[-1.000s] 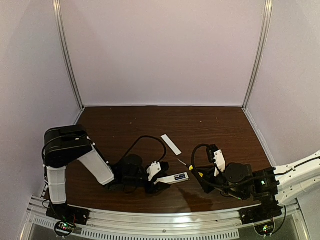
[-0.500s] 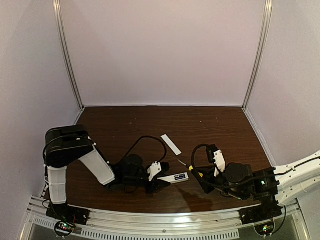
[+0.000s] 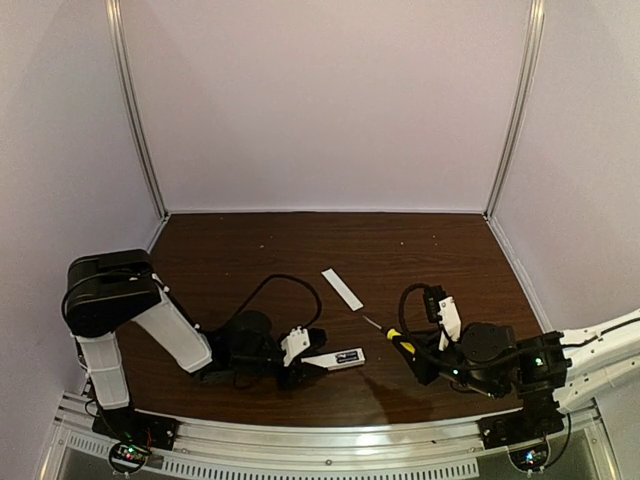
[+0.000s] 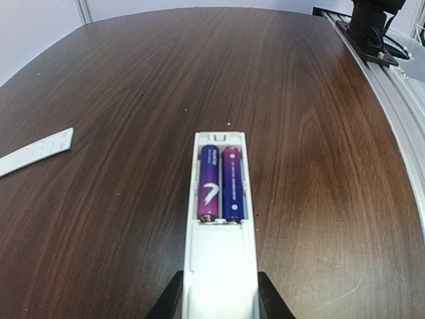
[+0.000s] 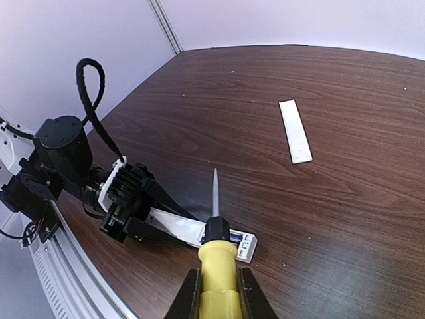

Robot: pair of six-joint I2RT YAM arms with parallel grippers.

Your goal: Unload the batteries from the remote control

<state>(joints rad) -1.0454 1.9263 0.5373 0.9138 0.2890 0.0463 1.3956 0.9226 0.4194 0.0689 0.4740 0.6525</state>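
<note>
The white remote control (image 4: 220, 266) is held over the dark table with its battery recess facing up. Two purple-blue batteries (image 4: 222, 183) sit side by side in the recess. My left gripper (image 4: 219, 309) is shut on the remote's near end, one black finger on each long side. From above, the remote control (image 3: 340, 358) points right from the left gripper (image 3: 303, 357). My right gripper (image 5: 218, 299) is shut on the yellow handle of a screwdriver (image 5: 218, 266). Its metal shaft points past the remote control (image 5: 192, 229). The handle hides most of the batteries in this view.
The thin white cover strip (image 3: 342, 288) lies loose on the table behind the remote; it also shows as cover strip (image 5: 295, 129) and cover strip (image 4: 36, 151). A black cable loops over the left arm (image 3: 285, 285). The metal rail (image 3: 330, 440) runs along the near edge.
The left gripper kept hold of the remote and drew it a little left, toward the arm's base. The right arm shifted slightly right with the screwdriver.
</note>
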